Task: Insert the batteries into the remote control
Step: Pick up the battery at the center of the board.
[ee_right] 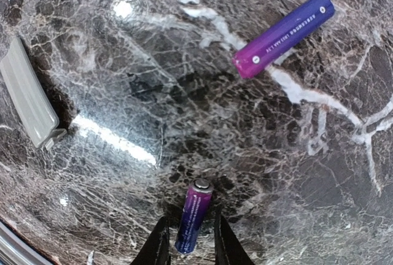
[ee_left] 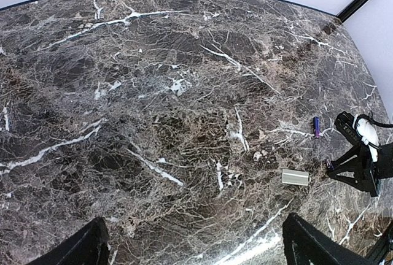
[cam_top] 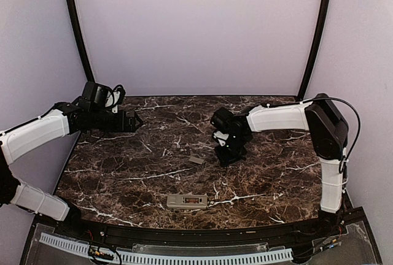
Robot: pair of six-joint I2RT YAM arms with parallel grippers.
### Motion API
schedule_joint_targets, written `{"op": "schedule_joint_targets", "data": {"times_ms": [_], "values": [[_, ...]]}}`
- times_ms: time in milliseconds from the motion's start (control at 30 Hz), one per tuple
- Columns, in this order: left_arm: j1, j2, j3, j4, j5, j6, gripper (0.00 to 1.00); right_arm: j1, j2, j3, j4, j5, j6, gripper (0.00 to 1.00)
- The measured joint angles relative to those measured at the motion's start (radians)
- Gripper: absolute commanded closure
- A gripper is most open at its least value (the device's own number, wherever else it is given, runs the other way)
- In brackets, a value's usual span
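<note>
Fingers [ee_right: 158,246] of the right gripper [ee_right: 191,222] stand close on both sides of one battery [ee_right: 198,200], likely to pinch it, though real pressing cannot be told; the left gripper [ee_left: 195,219] hangs wide open. From them the second battery [ee_right: 285,35] lies at 1 o'clock. The remote control [cam_top: 186,201] lies near the 6 o'clock edge of the table [cam_top: 123,173], its bay too small to read.

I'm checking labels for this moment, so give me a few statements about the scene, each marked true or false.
1. Both batteries sit inside the remote. False: the free battery and the near battery lie on the table, outside the remote control.
2. The left gripper is open and empty. True.
3. The cover piece rests on the remote. False: the grey cover lies on the table, apart from it.
4. The fingers of the right gripper stand either side of the near battery. True.
</note>
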Motion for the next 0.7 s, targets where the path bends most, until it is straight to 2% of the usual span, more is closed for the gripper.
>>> {"op": "schedule_joint_targets", "data": {"times_ms": [600, 700], "values": [[0.004, 0.000, 0.000, 0.008, 0.011, 0.006, 0.02, 0.006, -0.022, -0.034, 0.002, 0.011, 0.030, 0.84], [0.004, 0.000, 0.000, 0.008, 0.011, 0.006, 0.02, 0.009, -0.026, -0.040, 0.002, 0.011, 0.033, 0.89]]}}
